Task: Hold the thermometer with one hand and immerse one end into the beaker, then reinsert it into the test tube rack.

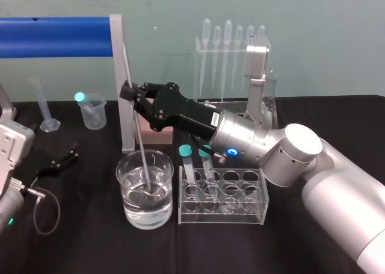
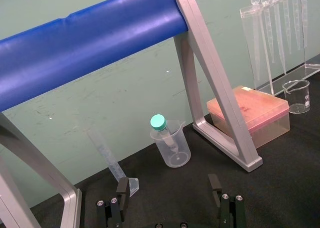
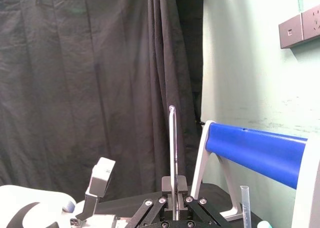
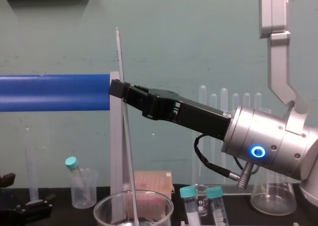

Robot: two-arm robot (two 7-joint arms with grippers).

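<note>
Nearest the robot, the test tube rack [image 1: 249,197] stands on the black table [image 1: 90,244] below the right arm's wrist. Two teal-capped tubes [image 1: 187,163] sit at the end of it toward the fingertips. Just past that end, directly beneath the right gripper [image 1: 130,93], stands the beaker [image 1: 163,186], part full of water [image 1: 144,209].

The right gripper's fingers are pinched narrowly on the thermometer [image 1: 139,138], gripping it above its middle. The rod stands nearly upright, slightly tilted. Its top rises well above the fingers, and its lower part runs down from them into the beaker and ends at about the water's surface. Whether the tip is under the water cannot be told.

Just beyond the fingertips is the grey leg of the blue-barred frame [image 1: 54,36], and a pink box [image 1: 173,135] lies behind the gripper's body. Farther back stand the small plastic beaker [image 1: 92,112] and the pipette stand [image 1: 231,51].

The left gripper [image 2: 168,188] sits idle low over the table, well apart from the right one, its fingers spread wide.
</note>
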